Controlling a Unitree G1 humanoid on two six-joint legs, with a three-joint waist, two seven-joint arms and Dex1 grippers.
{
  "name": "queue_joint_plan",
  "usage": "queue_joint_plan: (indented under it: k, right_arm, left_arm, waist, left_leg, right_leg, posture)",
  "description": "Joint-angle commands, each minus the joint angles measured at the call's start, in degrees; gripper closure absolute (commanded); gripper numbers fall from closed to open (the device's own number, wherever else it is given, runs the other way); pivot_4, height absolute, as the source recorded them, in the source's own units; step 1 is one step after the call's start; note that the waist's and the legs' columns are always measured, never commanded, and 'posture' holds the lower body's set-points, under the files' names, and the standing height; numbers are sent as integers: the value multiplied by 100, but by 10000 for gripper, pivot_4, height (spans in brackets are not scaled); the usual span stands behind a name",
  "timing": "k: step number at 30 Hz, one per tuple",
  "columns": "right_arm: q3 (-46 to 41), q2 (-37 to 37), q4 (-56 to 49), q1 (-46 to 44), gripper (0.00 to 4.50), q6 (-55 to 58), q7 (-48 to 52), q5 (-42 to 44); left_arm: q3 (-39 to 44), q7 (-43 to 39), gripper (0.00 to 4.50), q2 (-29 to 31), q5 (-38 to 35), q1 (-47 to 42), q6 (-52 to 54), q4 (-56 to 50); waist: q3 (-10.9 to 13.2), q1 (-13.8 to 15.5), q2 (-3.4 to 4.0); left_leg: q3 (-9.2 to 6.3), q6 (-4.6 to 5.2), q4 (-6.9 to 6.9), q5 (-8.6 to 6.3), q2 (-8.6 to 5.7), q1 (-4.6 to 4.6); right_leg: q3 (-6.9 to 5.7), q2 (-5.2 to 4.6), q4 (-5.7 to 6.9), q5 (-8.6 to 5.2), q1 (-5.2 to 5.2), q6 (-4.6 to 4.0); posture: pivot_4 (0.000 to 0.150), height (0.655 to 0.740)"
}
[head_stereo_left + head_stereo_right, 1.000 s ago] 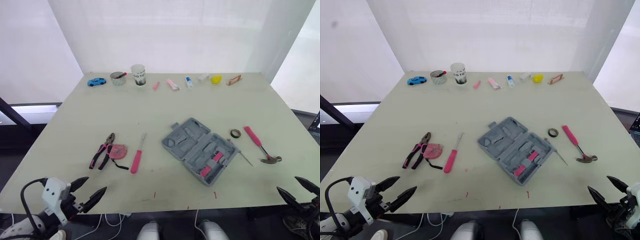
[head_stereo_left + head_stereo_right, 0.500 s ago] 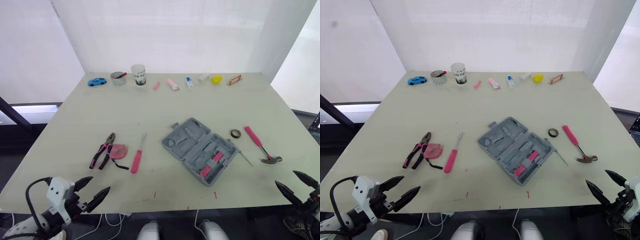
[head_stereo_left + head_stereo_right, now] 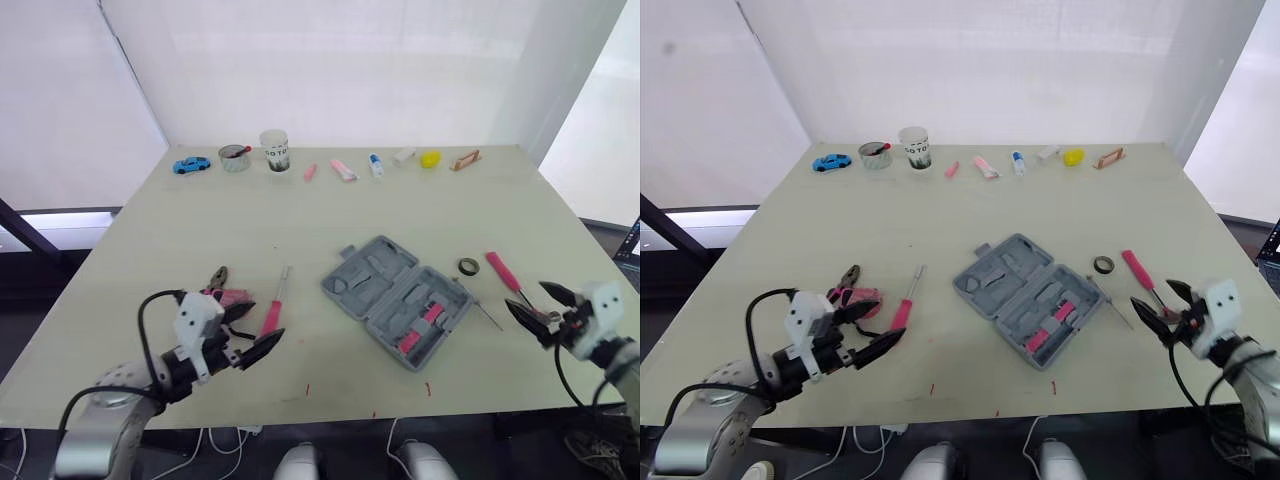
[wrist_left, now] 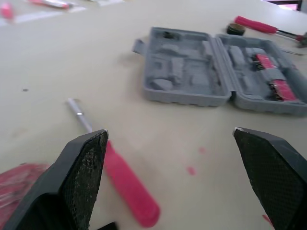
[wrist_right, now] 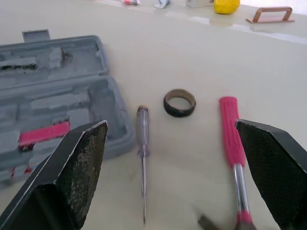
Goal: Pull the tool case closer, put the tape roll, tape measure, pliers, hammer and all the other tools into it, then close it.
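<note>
Holding the left gripper (image 3: 265, 322) spread wide, gripping nothing, low over the table (image 3: 300, 210). Hovering right above the screwdriver (image 4: 129, 191), with its pink handle lying between the two fingers, closer to one of them, and its shaft reaching just past that tip. Having the tape measure (image 3: 230, 296) and pliers (image 3: 215, 277) side by side just beside that gripper, on the side away from the case (image 3: 365, 272). Facing the case a little way ahead of the left fingertips, apart from them, lying flat with its lid thrown back, showing bare grey moulding in the left half and pink pieces (image 3: 424, 322) in the right half.

Holding the right gripper (image 3: 524, 294) spread wide too, empty, low over the table. Hovering just over the hammer (image 3: 501, 270), with its pink handle running ahead between the fingers, close to one of them, and its head blurred nearer the wrist. Having the tape roll (image 5: 179, 102) ahead, about midway between the fingers, just beside the handle's end. Having the thin driver (image 5: 142, 143) between the fingers as well, next to the case's pink-filled half.

Facing, well beyond both grippers, a row of small items along the table's far edge, among them a toy car (image 3: 191, 164) and a cup (image 3: 274, 150).
</note>
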Motion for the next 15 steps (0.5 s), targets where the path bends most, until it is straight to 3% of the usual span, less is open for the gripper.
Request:
queue_joint_plan:
  k: [1, 10, 14, 15]
  right_arm:
    - [315, -171, 242, -582, 0, 158, 51, -240]
    - [1427, -48, 1957, -2692, 0, 336, 219, -1074]
    - [1906, 131, 2938, -3581, 0, -73, 411, -1545]
    - [2045, 140, 3190, -3750, 2610, -290, 424, -1728]
  left_arm:
    - [-216, -70, 478, 120, 69, -170, 44, -149]
    - [-1166, -294, 478, 36, 545, -842, -92, 439]
    - [-1576, -508, 13018, -2, 842, -1211, -268, 975]
    - [-1631, -540, 17805, -25, 869, -1279, -280, 1093]
  waist:
    - [0, 7, 0]
    - [3, 11, 2]
    - [4, -7, 3]
    - [4, -10, 3]
  left_leg:
    - [0, 0, 0, 0, 0, 0]
    - [3, 1, 7, 0, -1, -6]
    - [9, 1, 9, 0, -1, -11]
    - [9, 1, 9, 0, -1, -10]
  right_leg:
    - [-2, 2, 2, 0, 0, 0]
    - [-4, 2, 3, 0, 1, 1]
    - [-2, 2, 3, 4, -3, 6]
    - [-1, 3, 3, 13, -3, 22]
  posture:
    - [1500, 7400]
    - [1500, 7400]
    - [1500, 7400]
    - [1500, 7400]
